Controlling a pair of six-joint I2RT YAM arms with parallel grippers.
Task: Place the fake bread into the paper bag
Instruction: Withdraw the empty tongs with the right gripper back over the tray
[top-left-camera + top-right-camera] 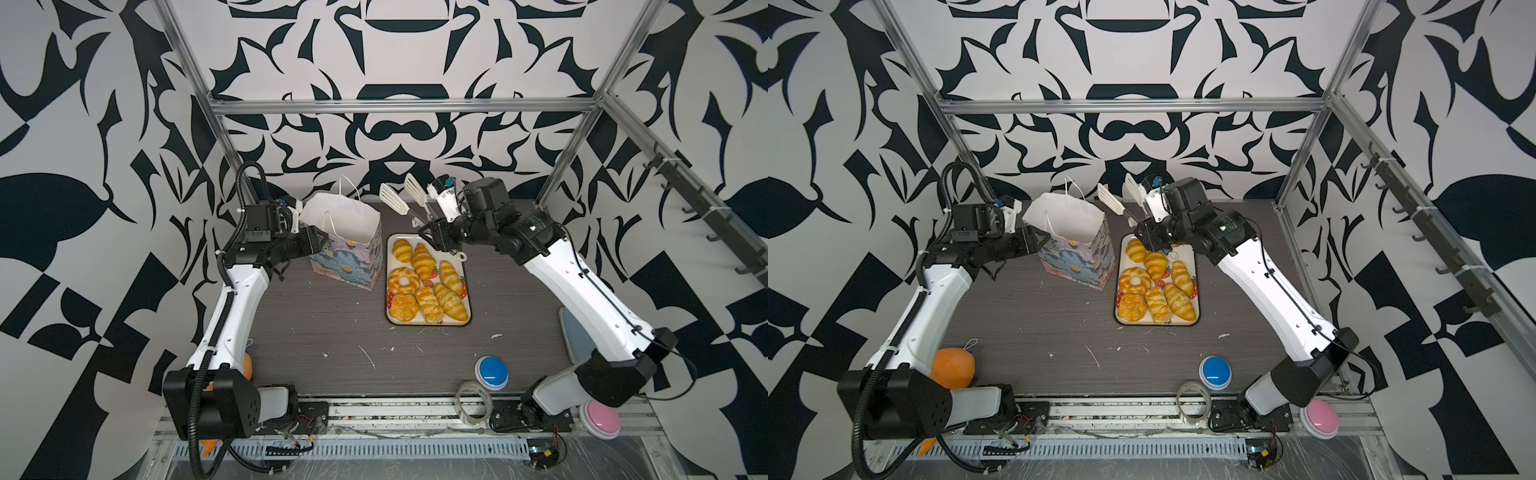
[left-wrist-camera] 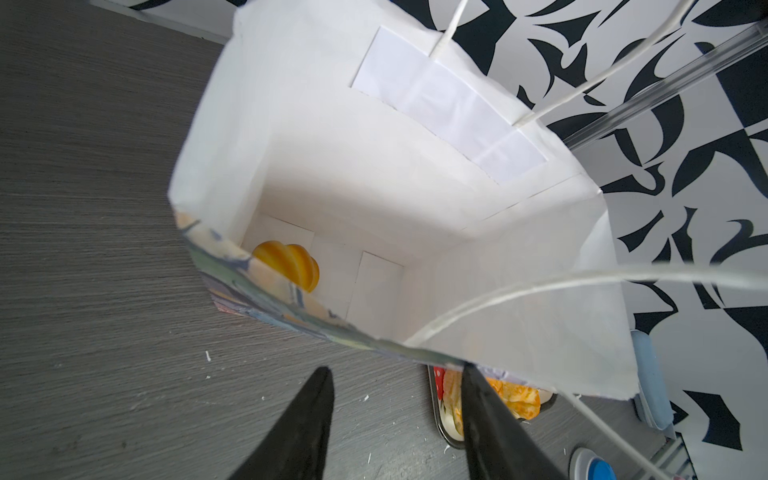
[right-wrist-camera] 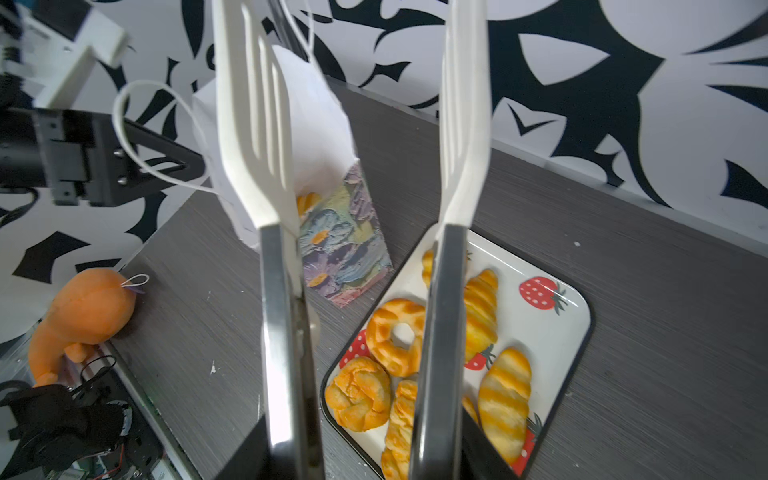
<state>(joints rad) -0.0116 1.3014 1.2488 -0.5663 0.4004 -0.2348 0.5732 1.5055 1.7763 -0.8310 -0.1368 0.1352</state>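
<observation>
The paper bag [image 1: 347, 257] [image 1: 1075, 257] stands upright and open on the table, left of the tray. One piece of fake bread [image 2: 286, 264] lies on the bag's white floor. Several more pieces of fake bread [image 1: 423, 262] [image 3: 505, 399] lie on the strawberry tray [image 1: 462, 268]. My left gripper [image 1: 320, 243] [image 2: 397, 370] is open at the bag's left rim, one fingertip [image 2: 471, 374] against the outside of the wall. My right gripper [image 1: 436, 237] [image 3: 365, 457] holds metal tongs [image 3: 257, 124]. Their white slotted heads are spread, empty and raised beside the bag's mouth.
An orange plush toy [image 1: 953, 365] lies at the front left by the left arm's base. A blue button [image 1: 491, 371], a pink button [image 1: 600, 419] and a tape roll [image 1: 473, 401] sit along the front edge. A pale blue-grey object [image 1: 571, 332] lies under the right arm.
</observation>
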